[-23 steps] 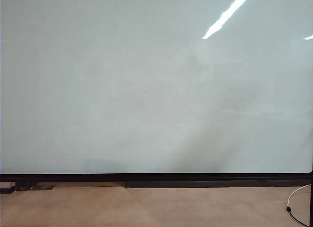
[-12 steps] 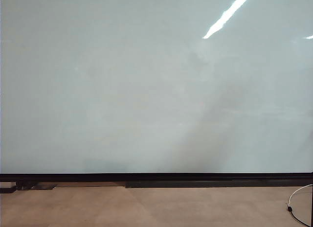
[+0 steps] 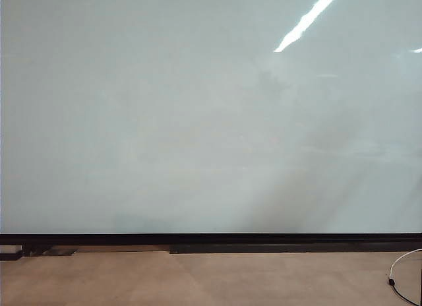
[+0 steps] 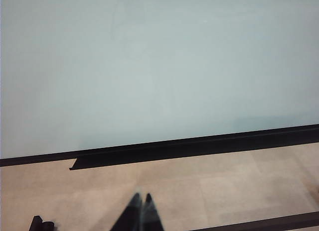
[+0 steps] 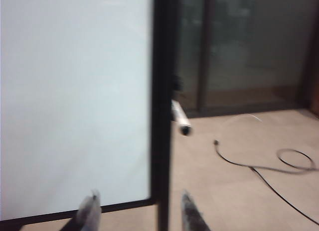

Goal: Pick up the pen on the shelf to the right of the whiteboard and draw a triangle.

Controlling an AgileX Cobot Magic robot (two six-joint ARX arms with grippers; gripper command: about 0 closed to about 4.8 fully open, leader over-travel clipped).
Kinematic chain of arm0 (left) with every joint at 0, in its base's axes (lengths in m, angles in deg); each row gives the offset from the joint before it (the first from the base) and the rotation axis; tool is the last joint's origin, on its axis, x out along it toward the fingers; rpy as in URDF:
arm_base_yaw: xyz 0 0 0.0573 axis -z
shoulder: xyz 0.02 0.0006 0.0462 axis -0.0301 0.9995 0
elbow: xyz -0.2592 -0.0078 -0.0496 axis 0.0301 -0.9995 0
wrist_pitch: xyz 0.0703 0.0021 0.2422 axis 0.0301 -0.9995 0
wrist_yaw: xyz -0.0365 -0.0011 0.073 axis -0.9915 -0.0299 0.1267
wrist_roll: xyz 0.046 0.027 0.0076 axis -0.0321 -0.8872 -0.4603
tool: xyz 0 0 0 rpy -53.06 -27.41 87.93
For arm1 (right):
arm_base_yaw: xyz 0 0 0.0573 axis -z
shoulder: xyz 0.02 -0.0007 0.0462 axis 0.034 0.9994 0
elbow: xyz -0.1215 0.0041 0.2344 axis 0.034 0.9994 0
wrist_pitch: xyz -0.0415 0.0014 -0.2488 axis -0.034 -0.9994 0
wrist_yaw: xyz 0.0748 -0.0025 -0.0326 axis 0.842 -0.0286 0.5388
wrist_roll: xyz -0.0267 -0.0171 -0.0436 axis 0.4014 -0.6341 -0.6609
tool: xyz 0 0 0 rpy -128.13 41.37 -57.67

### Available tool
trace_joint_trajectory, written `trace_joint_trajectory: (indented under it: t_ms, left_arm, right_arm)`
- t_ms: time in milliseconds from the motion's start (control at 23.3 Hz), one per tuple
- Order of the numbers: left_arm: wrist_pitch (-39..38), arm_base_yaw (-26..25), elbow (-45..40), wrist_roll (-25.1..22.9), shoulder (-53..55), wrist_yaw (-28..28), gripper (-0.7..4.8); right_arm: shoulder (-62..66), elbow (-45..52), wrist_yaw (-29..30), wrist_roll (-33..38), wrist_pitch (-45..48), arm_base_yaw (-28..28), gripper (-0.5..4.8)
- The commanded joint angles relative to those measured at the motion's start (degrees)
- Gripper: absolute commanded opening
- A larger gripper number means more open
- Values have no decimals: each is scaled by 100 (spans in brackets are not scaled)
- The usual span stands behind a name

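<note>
Risk of a missed grab: right tool [image 5: 137,211], jaws apart and empty, sits well short of the short white marker pen [image 5: 180,119] beyond the glossy pale whiteboard [image 5: 75,91] black edge, view blurred; left tool [image 4: 141,211] closed, empty.

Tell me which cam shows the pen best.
Right wrist view: the pen juts out just past the whiteboard's black side frame, ahead of the right hand, whose fingers are spread. Exterior and left wrist views show only board and floor, no pen.
</note>
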Motion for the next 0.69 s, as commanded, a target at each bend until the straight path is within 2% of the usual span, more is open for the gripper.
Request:
trace_joint_trajectory:
  t_ms: [43, 172, 344, 645, 688]
  left_arm:
    - [33, 2, 20, -4, 0, -4, -5]
    - [31, 2, 20, -4, 0, -2, -5]
    - [35, 2, 20, -4, 0, -2, -5]
    - [33, 2, 20, -4, 0, -2, -5]
    - [33, 4, 20, -4, 0, -2, -5]
  right_arm:
    - [918, -35, 595, 258, 1449, 496, 217]
    - [1934, -146, 839, 450, 2369, 789, 249]
    - [4395, -927, 1585, 317, 3617, 584, 337]
    - [6457, -1692, 1740, -546, 4970, 382, 340]
    - [6666, -1735, 1755, -636, 5128, 376, 355]
